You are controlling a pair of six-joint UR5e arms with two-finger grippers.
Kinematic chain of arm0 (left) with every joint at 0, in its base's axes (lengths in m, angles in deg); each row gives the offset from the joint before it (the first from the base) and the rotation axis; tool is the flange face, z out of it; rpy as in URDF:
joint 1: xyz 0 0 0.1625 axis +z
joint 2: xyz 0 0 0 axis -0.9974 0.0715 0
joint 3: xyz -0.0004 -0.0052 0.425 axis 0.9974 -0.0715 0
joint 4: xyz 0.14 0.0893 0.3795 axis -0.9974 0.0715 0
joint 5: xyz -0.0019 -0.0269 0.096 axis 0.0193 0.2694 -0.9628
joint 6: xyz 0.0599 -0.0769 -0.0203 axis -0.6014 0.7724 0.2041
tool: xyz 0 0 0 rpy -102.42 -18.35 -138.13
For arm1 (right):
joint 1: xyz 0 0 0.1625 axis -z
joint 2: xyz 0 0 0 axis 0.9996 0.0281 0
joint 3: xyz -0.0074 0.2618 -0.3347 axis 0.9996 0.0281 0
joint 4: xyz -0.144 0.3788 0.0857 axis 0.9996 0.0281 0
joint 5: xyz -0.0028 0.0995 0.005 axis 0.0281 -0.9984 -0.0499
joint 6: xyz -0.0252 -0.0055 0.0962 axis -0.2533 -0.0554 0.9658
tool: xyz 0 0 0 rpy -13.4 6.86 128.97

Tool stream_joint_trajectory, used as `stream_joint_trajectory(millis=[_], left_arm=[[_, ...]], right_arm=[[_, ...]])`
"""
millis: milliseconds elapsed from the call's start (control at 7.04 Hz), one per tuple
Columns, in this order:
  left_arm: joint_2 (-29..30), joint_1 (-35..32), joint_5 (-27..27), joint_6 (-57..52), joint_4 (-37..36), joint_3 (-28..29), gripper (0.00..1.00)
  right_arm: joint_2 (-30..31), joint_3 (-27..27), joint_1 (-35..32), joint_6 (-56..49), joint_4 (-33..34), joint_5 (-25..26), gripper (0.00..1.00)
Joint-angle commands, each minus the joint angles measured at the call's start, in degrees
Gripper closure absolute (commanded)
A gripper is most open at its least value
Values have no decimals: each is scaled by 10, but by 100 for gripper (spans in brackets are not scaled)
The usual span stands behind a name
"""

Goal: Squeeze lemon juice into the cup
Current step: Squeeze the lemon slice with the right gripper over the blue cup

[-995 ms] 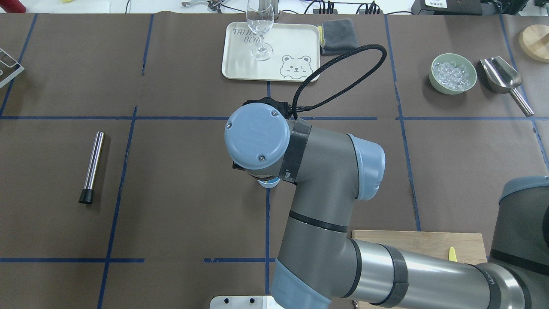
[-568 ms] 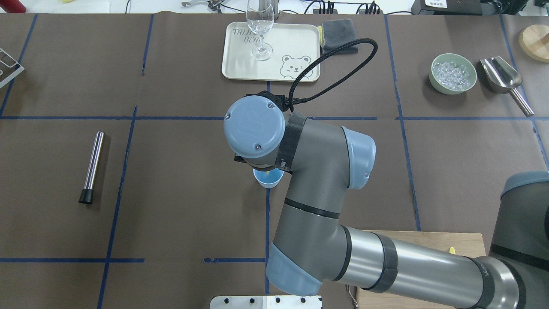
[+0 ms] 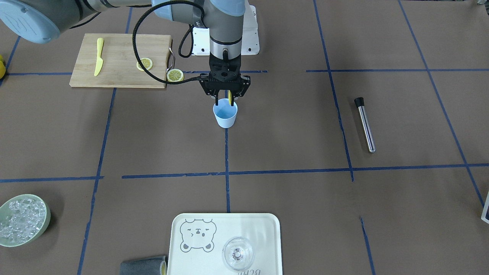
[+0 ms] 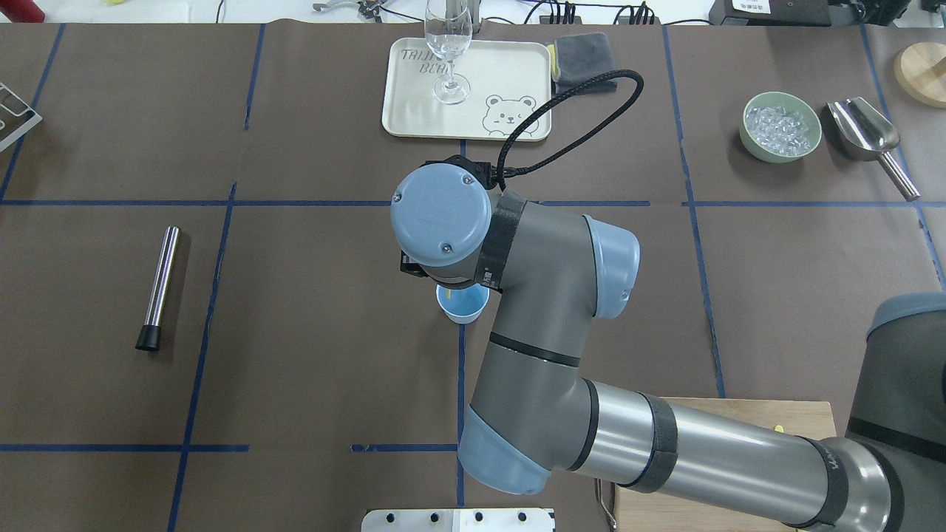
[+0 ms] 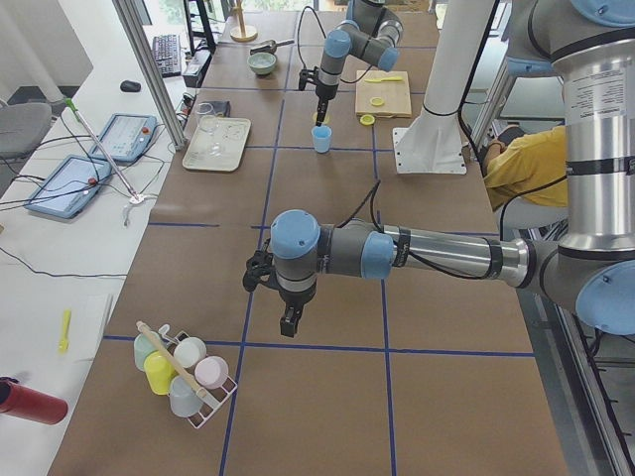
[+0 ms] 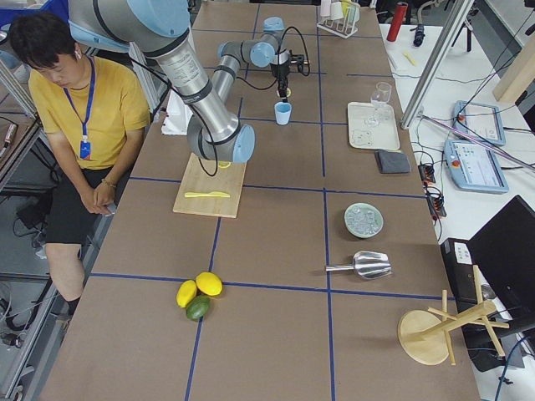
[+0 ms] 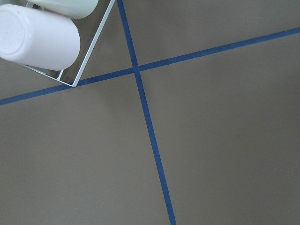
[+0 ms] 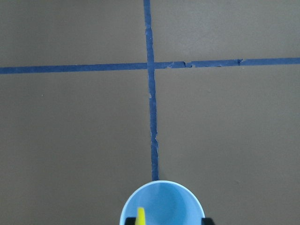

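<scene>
The light-blue cup (image 3: 225, 114) stands upright on the brown table on a blue tape line; it also shows in the overhead view (image 4: 463, 307) and the right wrist view (image 8: 161, 206). My right gripper (image 3: 224, 102) points down just above the cup's mouth, its fingers apart over the rim. A thin yellow lemon slice (image 3: 230, 101) hangs edge-on by one finger at the cup's mouth, and shows in the right wrist view (image 8: 140, 215). I cannot tell if it touches the finger. My left gripper (image 5: 289, 322) hovers far off over bare table; I cannot tell its state.
A wooden cutting board (image 3: 118, 57) holds a yellow knife (image 3: 98, 56) and a lemon slice (image 3: 144, 63); another slice (image 3: 175, 75) lies at its corner. A steel muddler (image 3: 365, 126), a tray (image 3: 259, 229) with a glass (image 3: 237, 253), an ice bowl (image 3: 23, 219) and a cup rack (image 5: 184, 372) stand around.
My right wrist has shifted away from over the cup in the overhead view. The cup was almost hidden under it and now shows most of its mouth.
</scene>
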Motion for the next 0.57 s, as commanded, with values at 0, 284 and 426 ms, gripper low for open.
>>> stream_joint_trajectory(millis=[0,284,426], left_arm=[[0,0,0,0,1,1,0],[0,1,4,0,1,2,0],[0,1,7,0,1,4,0]], right_arm=[[1,-2,0,0,0,-1,0],[6,-17,-1,-3,1,-15,0],[18,-37,-13,-24,3,-27,0]])
